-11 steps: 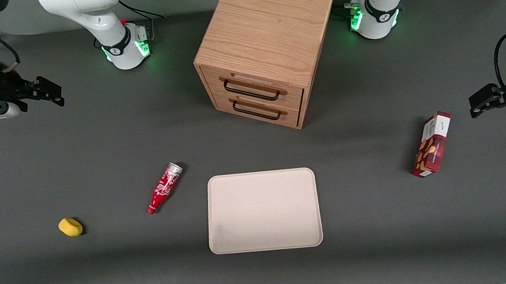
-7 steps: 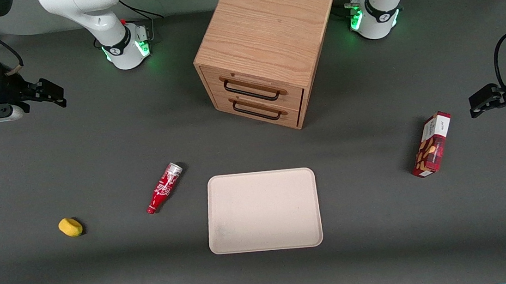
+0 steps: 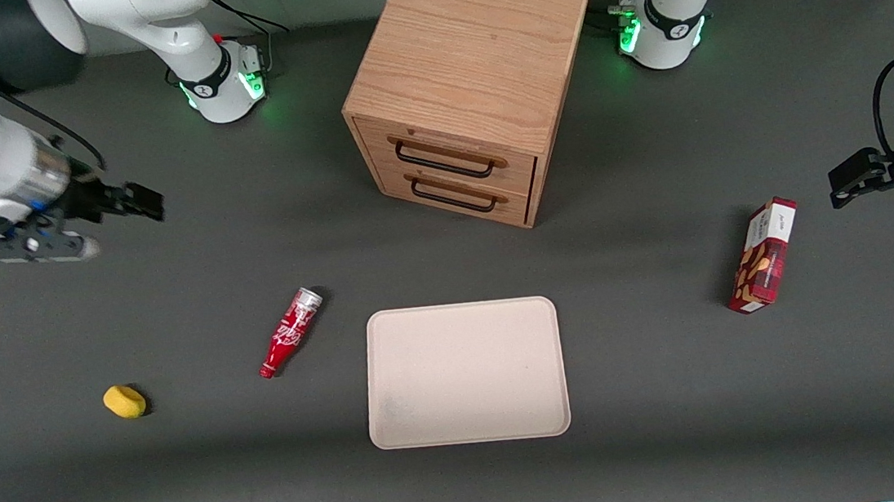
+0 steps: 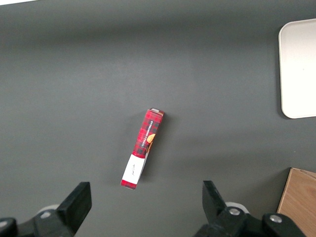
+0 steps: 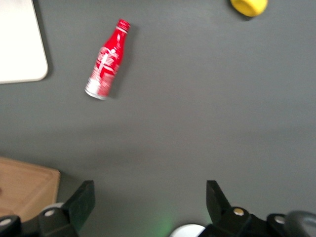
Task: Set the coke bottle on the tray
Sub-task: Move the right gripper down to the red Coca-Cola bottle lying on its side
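The slim glossy red bottle (image 3: 291,332) lies flat on the matte grey table (image 3: 191,489) beside the smooth cream tray (image 3: 465,373), cap toward the front camera, gripper (image 3: 137,203) open well apart

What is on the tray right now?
Nothing: the tray is bare. The coke bottle lies on the table beside it, and the gripper, open, is farther from the front camera, empty.

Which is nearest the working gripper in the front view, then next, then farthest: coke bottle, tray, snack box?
From the gripper, fingers open:
1. Coke bottle, lying on the table, nearer the camera.
2. Tray, beside the bottle.
3. Snack box, toward the parked arm's end.
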